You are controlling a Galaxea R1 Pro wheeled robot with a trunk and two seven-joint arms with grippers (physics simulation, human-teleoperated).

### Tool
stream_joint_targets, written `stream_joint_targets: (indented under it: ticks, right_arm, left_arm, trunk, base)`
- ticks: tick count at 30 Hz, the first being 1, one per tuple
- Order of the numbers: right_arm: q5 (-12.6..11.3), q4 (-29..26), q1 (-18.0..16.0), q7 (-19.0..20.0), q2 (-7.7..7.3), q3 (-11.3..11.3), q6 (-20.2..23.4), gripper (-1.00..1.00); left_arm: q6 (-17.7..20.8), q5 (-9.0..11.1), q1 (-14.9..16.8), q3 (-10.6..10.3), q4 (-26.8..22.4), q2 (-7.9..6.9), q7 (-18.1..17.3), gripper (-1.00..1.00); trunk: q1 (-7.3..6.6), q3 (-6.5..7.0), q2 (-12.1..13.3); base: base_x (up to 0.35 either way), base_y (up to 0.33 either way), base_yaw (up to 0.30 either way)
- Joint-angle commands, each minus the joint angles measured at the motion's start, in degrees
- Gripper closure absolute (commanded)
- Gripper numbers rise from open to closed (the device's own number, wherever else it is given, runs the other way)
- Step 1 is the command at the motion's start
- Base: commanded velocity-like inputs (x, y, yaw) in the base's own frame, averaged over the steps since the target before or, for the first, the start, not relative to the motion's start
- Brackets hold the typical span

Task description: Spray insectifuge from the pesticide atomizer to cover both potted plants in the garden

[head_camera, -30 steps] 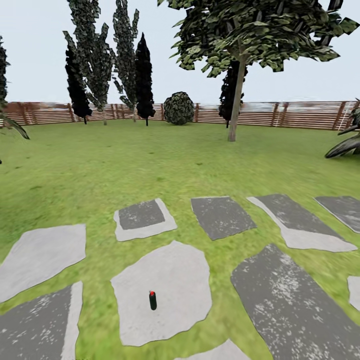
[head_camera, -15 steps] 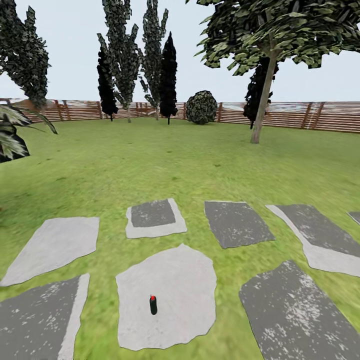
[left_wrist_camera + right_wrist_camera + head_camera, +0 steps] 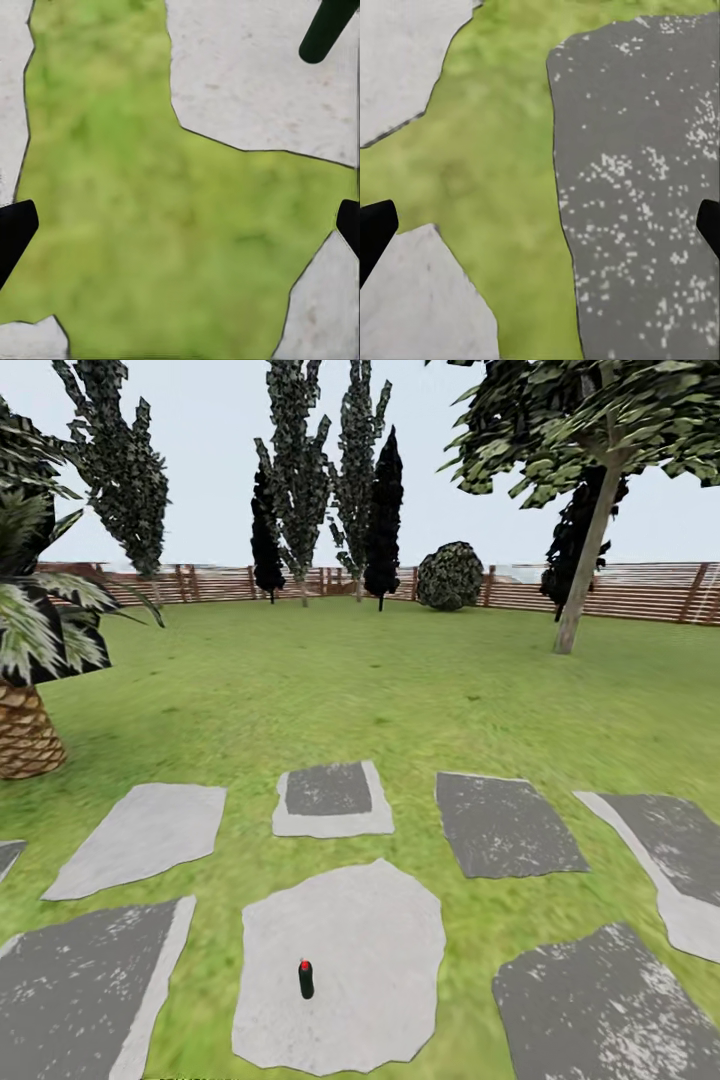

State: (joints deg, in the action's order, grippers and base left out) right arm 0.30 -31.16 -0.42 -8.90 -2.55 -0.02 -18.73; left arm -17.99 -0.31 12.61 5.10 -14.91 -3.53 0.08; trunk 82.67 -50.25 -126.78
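Note:
The pesticide atomizer [image 3: 306, 980], a small dark green bottle with a red cap, stands upright on a pale stone slab [image 3: 370, 950] low in the head view. Its dark body [image 3: 326, 30] also shows at the edge of the left wrist view, over the same pale slab. My left gripper [image 3: 180, 225] is open above grass, with black fingertips [image 3: 15, 229] far apart and nothing between them. My right gripper [image 3: 540, 229] is open too, over grass and a dark speckled slab [image 3: 645, 195]. The potted plants are out of view.
Grey stone slabs lie across the green lawn [image 3: 330, 680]. A scaly-trunked palm [image 3: 25, 730] stands at the left. A slim tree trunk [image 3: 585, 575], dark cypresses and a round bush [image 3: 450, 575] stand before the brown slat fence [image 3: 640, 595].
The head view has swung to the left, bringing the palm in at the left edge. The atomizer still stands on the same slab.

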Motion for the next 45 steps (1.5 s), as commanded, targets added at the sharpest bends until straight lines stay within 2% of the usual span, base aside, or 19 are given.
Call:
stream_joint_targets:
  ticks: [1, 45]
  right_arm:
    - [0.04, 0.04, -0.02, -0.14, 0.0, 0.02, -0.16, -1.0]
    - [0.02, 0.04, -0.02, -0.07, 0.0, 0.02, -0.14, -1.0]
  left_arm:
    - [-0.2, -0.04, 0.05, 0.17, 0.06, 0.02, 0.01, -1.0]
    - [-0.26, 0.05, 0.05, 0.18, 0.06, 0.02, 0.02, -1.0]
  trunk:
    - [0.0, -0.05, -0.02]
    - [0.0, -0.05, -0.02]
  base:
    - [0.067, -0.289, 0.279]
    - [0.003, -0.297, 0.279]
